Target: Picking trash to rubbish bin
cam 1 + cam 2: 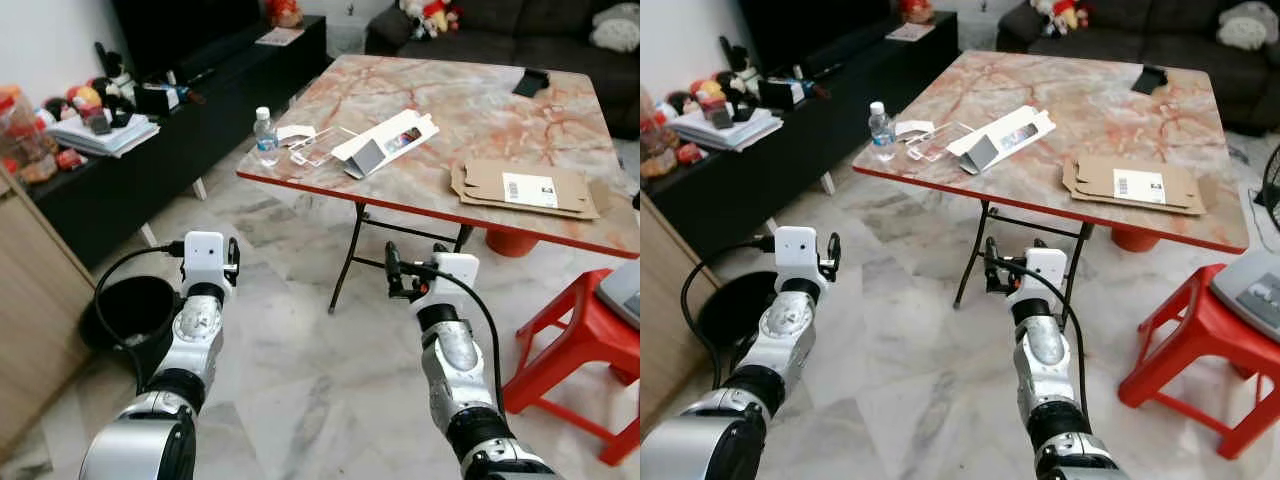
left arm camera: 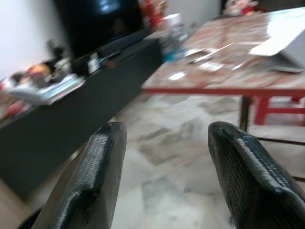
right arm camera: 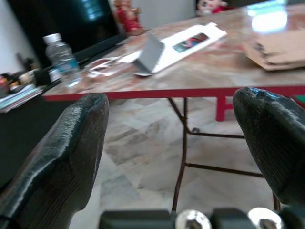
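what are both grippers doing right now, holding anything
left gripper: open, holding nothing, raised over the floor short of the table.
right gripper: open, holding nothing, pointed at the table edge.

A home living room: a dark sofa (image 1: 520, 35) with soft toys, a long black TV cabinet (image 1: 150, 150), a marble-top folding table (image 1: 470, 120) and red plastic stool (image 1: 580, 340) on a tiled floor.

Water bottle (image 1: 265, 136), white packaging (image 1: 385, 143), flattened cardboard (image 1: 522, 187) on marble table (image 1: 470, 110)
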You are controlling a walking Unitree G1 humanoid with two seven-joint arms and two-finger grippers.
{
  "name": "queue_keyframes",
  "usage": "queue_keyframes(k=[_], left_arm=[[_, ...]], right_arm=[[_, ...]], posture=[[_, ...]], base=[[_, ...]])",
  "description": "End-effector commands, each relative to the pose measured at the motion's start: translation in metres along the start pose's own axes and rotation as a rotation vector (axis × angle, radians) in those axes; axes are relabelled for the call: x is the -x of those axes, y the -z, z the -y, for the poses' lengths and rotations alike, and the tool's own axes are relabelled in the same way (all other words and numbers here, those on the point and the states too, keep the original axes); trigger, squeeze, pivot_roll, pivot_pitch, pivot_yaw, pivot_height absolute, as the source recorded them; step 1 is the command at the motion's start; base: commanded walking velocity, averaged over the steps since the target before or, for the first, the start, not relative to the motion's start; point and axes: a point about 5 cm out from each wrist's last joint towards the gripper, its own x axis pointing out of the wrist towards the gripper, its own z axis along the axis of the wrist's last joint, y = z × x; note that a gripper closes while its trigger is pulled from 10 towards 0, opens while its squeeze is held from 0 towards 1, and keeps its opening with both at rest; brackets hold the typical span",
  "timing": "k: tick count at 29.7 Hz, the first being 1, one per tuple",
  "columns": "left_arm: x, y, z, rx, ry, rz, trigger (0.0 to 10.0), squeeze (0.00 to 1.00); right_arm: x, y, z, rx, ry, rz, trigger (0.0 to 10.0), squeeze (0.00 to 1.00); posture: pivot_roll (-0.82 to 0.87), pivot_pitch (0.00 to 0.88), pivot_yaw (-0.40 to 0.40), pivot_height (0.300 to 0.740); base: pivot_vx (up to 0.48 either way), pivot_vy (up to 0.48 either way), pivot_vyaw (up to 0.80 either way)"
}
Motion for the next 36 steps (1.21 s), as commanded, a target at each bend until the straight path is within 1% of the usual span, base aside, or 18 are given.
queue_keyframes(k=[1,8,11,17,19,21,22,25,29,31,36], left_arm=[[-0.003,-0.006,0.003,-0.004,0.012,0.022,10.0,0.00],[-0.003,-0.007,0.004,0.000,0.022,0.024,10.0,0.00],[-0.003,-0.008,0.009,0.004,0.069,0.026,10.0,0.00],[-0.004,-0.008,0.014,0.004,0.100,0.022,10.0,0.00],[-0.003,-0.007,0.018,0.004,0.130,0.012,10.0,0.00],[-0.003,-0.007,0.018,0.005,0.131,0.012,10.0,0.00],[-0.002,-0.008,0.024,-0.009,0.164,0.029,10.0,0.00],[0.000,-0.010,0.030,-0.024,0.208,0.050,10.0,0.00],[-0.001,-0.013,0.034,-0.024,0.224,0.064,10.0,0.00],[-0.001,-0.015,0.036,-0.034,0.237,0.077,10.0,0.00],[-0.001,-0.017,0.039,-0.035,0.245,0.083,10.0,0.00]], right_arm=[[-0.003,-0.006,-0.001,-0.020,0.003,0.020,10.0,0.00],[-0.003,-0.005,-0.002,-0.038,0.007,0.010,10.0,0.00],[-0.003,-0.004,-0.002,-0.044,0.007,0.003,10.0,0.00],[-0.003,-0.003,-0.002,-0.055,0.009,-0.005,10.0,0.00],[-0.003,-0.002,-0.003,-0.061,0.004,-0.013,10.0,0.00],[-0.003,-0.002,-0.003,-0.062,0.004,-0.014,10.0,0.00],[-0.003,-0.002,-0.004,-0.063,0.006,-0.014,10.0,0.00],[-0.003,-0.002,-0.004,-0.063,0.008,-0.014,10.0,0.00],[-0.003,-0.002,-0.004,-0.062,0.011,-0.010,10.0,0.00],[-0.003,-0.003,-0.002,-0.063,0.025,0.006,10.0,0.00],[-0.003,-0.004,-0.002,-0.062,0.017,0.012,10.0,0.00]], posture=[[-0.13,0.003,0.046,0.740],[-0.13,0.006,0.046,0.740],[-0.13,0.007,0.047,0.740],[-0.13,0.009,0.047,0.740],[-0.13,0.009,0.047,0.740],[-0.13,0.009,0.047,0.740],[-0.12,0.010,0.048,0.740],[-0.12,0.008,0.048,0.740],[-0.12,0.007,0.049,0.740],[-0.12,0.007,0.049,0.740],[-0.12,0.007,0.049,0.740]], base=[[0.379,0.244,0.00],[0.379,0.206,0.00],[0.384,0.000,-0.79],[0.384,0.000,-0.78],[0.337,0.000,-0.77],[0.337,0.000,-0.77],[0.000,0.000,-0.76],[0.000,0.000,-0.76],[0.000,0.000,-0.76],[0.000,0.000,0.00],[0.000,0.000,0.00]])
